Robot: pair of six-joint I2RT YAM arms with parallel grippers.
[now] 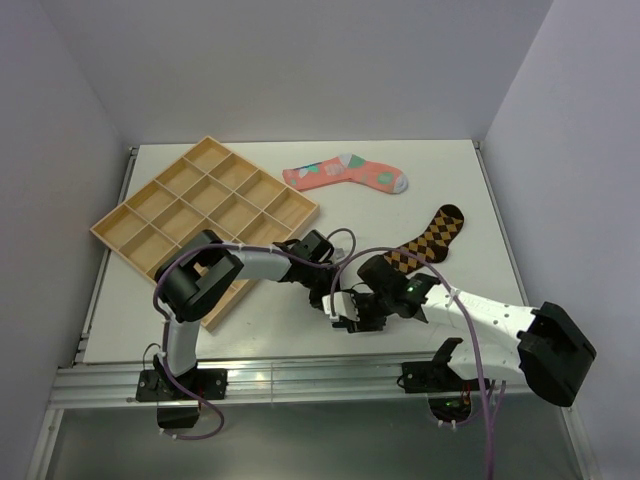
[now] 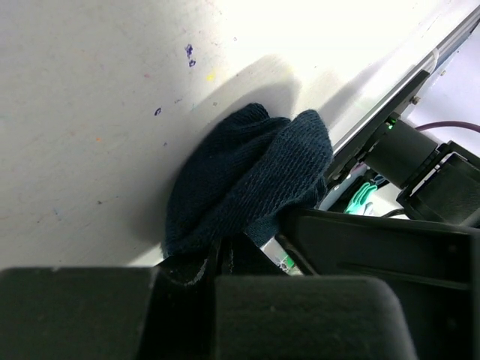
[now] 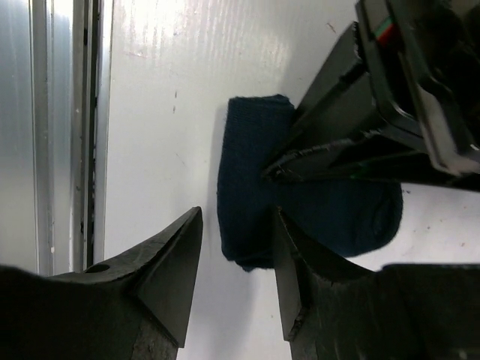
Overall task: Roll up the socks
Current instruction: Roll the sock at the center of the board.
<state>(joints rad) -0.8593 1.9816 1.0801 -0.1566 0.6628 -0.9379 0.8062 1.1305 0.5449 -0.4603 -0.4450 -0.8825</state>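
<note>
In the overhead view the two arms are meeting at the lower centre of the frame, where the white tabletop [image 1: 450,170] is carrying everything. The navy sock [image 3: 337,214] is lying there as a short, bunched bundle, largely hidden from above by the two wrists. In the right wrist view the left tool [image 3: 271,174] is reaching in from the upper right, its jaws clenched to a point on the top of the navy sock [image 2: 247,180]; in the left wrist view the fabric is bunching up against that same tool [image 2: 225,259] at the bottom of the frame. The right tool [image 3: 237,216] is standing released, its two jaws spread at the bottom of its own view and straddling the sock's lower left end, the right-hand jaw overlapping the fabric. A metal rail [image 3: 52,150] is running down the left edge of that view, near the sock. The pink sock [image 1: 345,175] is lying flat at the upper centre of the overhead view, well apart from both tools. The diamond-patterned sock [image 1: 425,245] is lying right of centre, its lower end reaching the right arm's wrist. A wooden tray [image 1: 150,188] with compartments is sitting at the left.
</note>
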